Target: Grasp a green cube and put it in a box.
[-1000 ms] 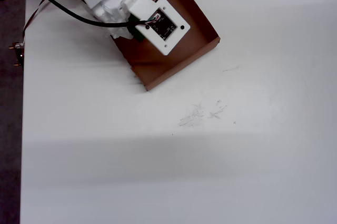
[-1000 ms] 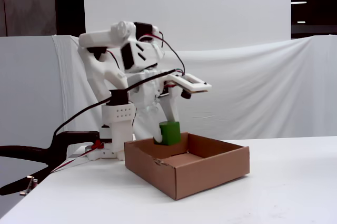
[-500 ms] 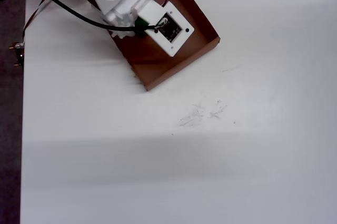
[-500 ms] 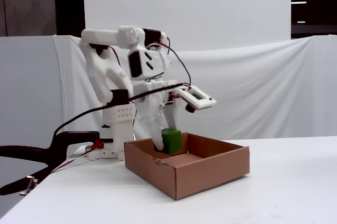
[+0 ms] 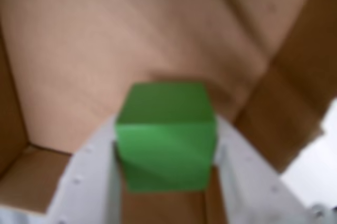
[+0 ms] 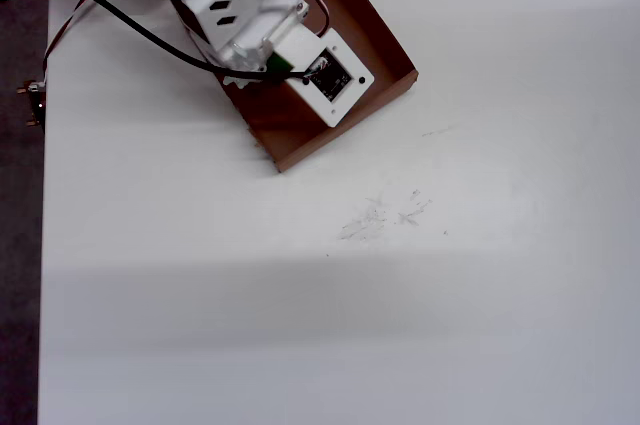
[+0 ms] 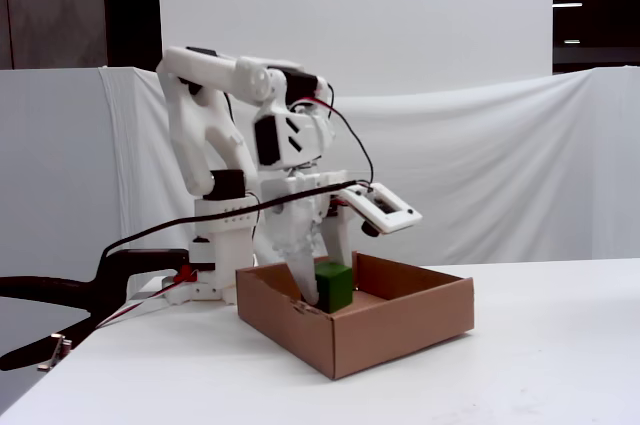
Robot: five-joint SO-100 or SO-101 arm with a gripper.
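White cloth backs a white table [image 7: 560,345], on which the shallow square brown cardboard box [image 7: 400,330] stands just in front of the arm's base. We see the small matte bright-green cube [image 5: 166,134] clamped between the two white fingers [image 5: 87,182] of the tool [image 5: 166,153], which is closed on opposite faces of the cube. In the fixed view the cube [image 7: 334,286] sits inside the box walls, low over the floor; we cannot tell whether it touches. We judge that the coming release depends on this vertical relation: the box floor [image 5: 131,50] lies directly beneath the cube, clear of the walls.
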